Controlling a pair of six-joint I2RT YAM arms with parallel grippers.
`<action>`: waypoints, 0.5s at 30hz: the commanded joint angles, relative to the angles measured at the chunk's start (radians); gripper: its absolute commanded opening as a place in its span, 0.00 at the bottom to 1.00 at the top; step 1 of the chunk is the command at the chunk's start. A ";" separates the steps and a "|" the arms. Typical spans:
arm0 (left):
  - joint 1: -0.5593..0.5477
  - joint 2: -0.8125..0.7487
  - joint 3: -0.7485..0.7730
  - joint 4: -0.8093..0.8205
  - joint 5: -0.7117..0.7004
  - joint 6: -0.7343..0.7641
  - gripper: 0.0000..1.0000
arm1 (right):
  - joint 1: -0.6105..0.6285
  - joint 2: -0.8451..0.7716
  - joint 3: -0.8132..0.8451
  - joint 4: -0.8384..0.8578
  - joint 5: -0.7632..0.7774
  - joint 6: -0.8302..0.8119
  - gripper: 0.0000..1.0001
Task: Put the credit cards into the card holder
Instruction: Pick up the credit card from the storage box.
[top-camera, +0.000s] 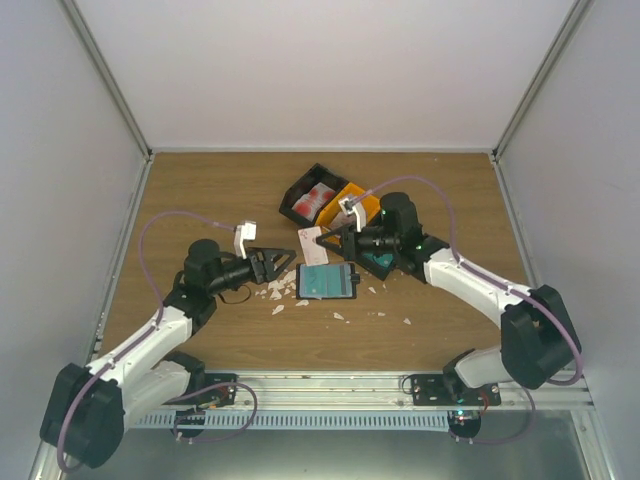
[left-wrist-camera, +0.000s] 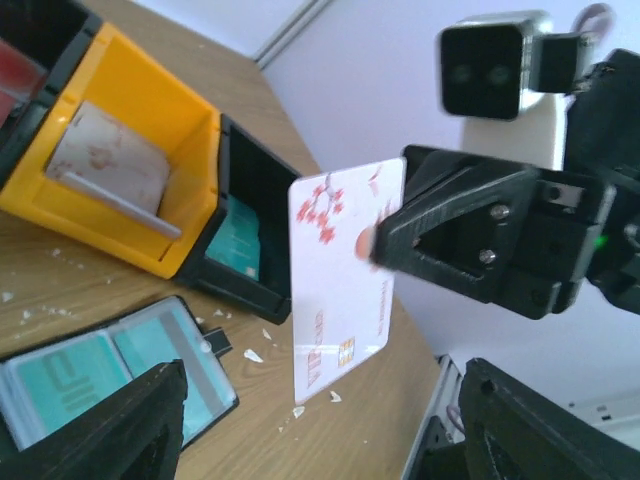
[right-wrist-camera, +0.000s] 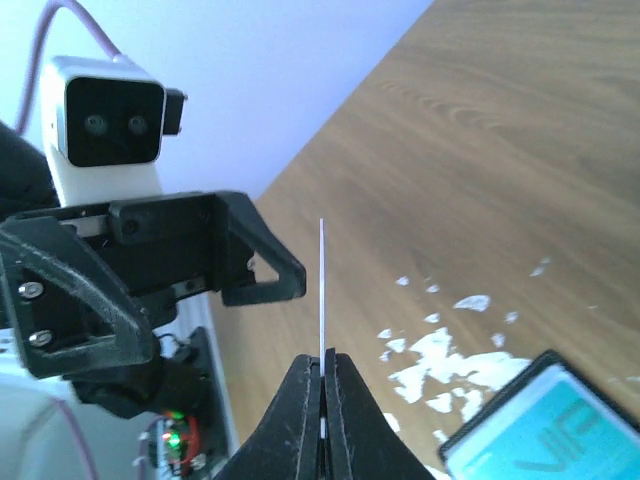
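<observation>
Your card holder (top-camera: 352, 281) has teal cards (left-wrist-camera: 60, 375). Right end effector (right-wrist-camera: 322, 368) grips a red-and-white card (left-wrist-camera: 335, 290), left end effector (top-camera: 288, 263) released, more in the bins (left-wrist-camera: 195, 215).

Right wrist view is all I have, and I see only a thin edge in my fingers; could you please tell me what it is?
Observer: A white card with red patterning, pinched at one edge by the right gripper.
Operator: How does the holder lie?
Observer: The card holder lies open on the table, two teal cards showing inside.
Operator: Any cards left elsewhere?
Observer: Yes, a pale card in the orange bin.
</observation>
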 joint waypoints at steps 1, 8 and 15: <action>0.005 -0.031 -0.032 0.113 0.059 -0.042 0.70 | 0.007 -0.031 -0.083 0.352 -0.158 0.246 0.00; 0.004 0.009 -0.026 0.143 0.098 -0.061 0.63 | 0.019 0.002 -0.115 0.495 -0.213 0.350 0.00; 0.004 0.028 -0.021 0.200 0.147 -0.074 0.42 | 0.039 0.049 -0.119 0.533 -0.229 0.378 0.01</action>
